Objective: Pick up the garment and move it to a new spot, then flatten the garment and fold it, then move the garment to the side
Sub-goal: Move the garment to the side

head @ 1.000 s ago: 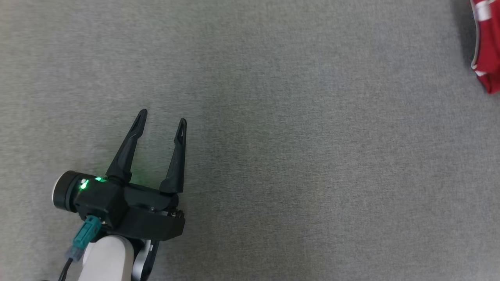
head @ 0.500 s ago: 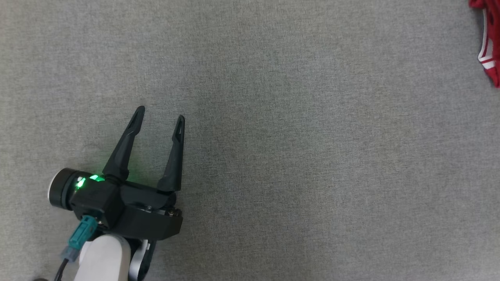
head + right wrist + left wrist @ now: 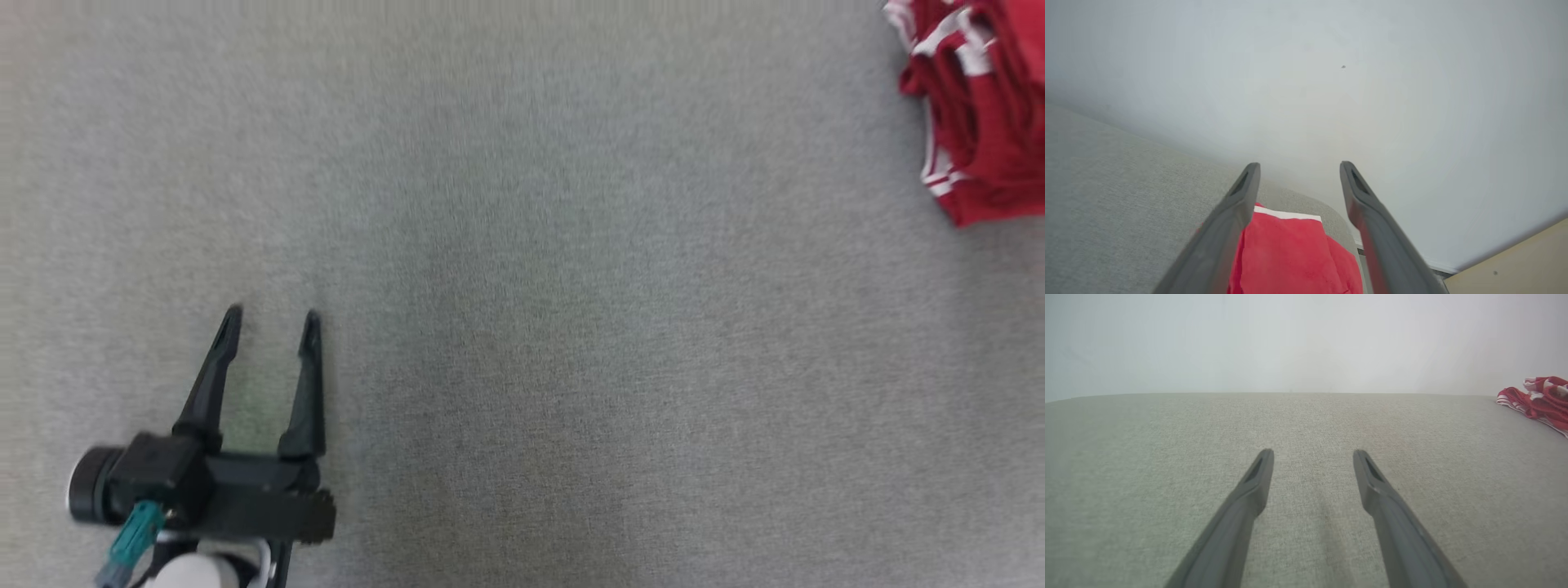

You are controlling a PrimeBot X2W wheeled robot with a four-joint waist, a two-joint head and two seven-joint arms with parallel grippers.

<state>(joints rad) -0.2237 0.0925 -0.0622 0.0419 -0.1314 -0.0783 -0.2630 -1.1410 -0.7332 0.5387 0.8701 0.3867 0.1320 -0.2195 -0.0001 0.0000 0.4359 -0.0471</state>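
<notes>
The garment (image 3: 980,114) is red with white stripes and lies bunched at the far right of the grey padded surface (image 3: 539,310). From the left wrist it shows as a small red heap (image 3: 1541,401) at the right edge. My left gripper (image 3: 271,322) hovers open at the lower left, far from the cloth, nothing between its fingers. In the right wrist view my right gripper (image 3: 1298,169) is open above the red garment (image 3: 1286,255), its fingers spread and apart from the fabric.
A pale wall (image 3: 1331,81) rises behind the surface. The padded surface's far corner (image 3: 1337,218) lies just past the garment, with a tan panel (image 3: 1515,265) beyond it.
The head view has shifted, so the left gripper sits lower and further left and more of the garment shows at the top right. The right gripper has opened.
</notes>
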